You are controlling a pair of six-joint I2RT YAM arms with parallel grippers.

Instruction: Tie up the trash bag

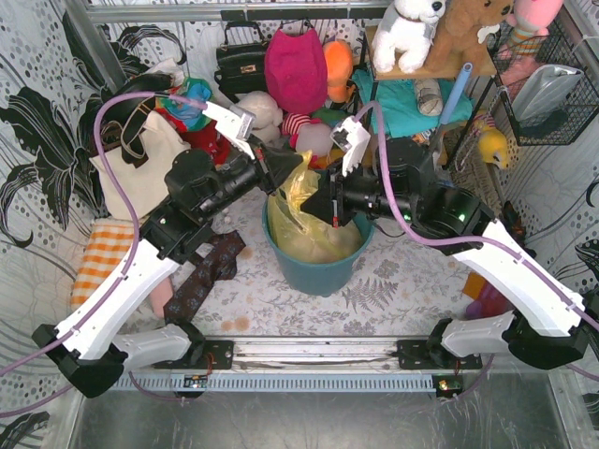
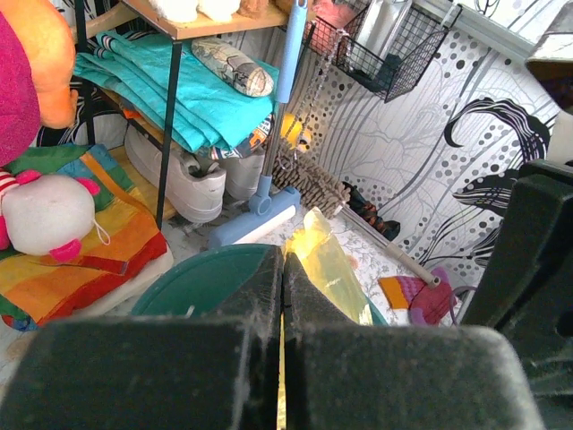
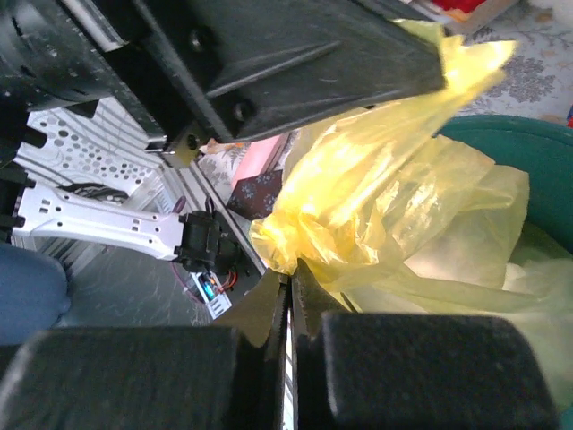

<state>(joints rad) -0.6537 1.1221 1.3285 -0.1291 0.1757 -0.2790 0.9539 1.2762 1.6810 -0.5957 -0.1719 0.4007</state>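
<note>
Trash bag (image 1: 301, 198): upright in teal bin (image 1: 314, 277), gathered top pulled upward.
Left gripper (image 1: 294, 166): jaws clamped on bag's tip.
Right gripper (image 1: 323, 204): jaws pinching bag's neck.

The trash bag (image 1: 314, 241) is sitting in the bin (image 1: 318, 277) mid-table; the left gripper (image 1: 292, 166) is touching its top from the left, the right gripper (image 1: 314, 210) from the right.

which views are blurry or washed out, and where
Left wrist: the left fingers up close are soft, the shelf behind is sharp. Right wrist: the right fingers blur too, and the trash bag glows, backlit. Top external: even light, sharp throughout.
</note>
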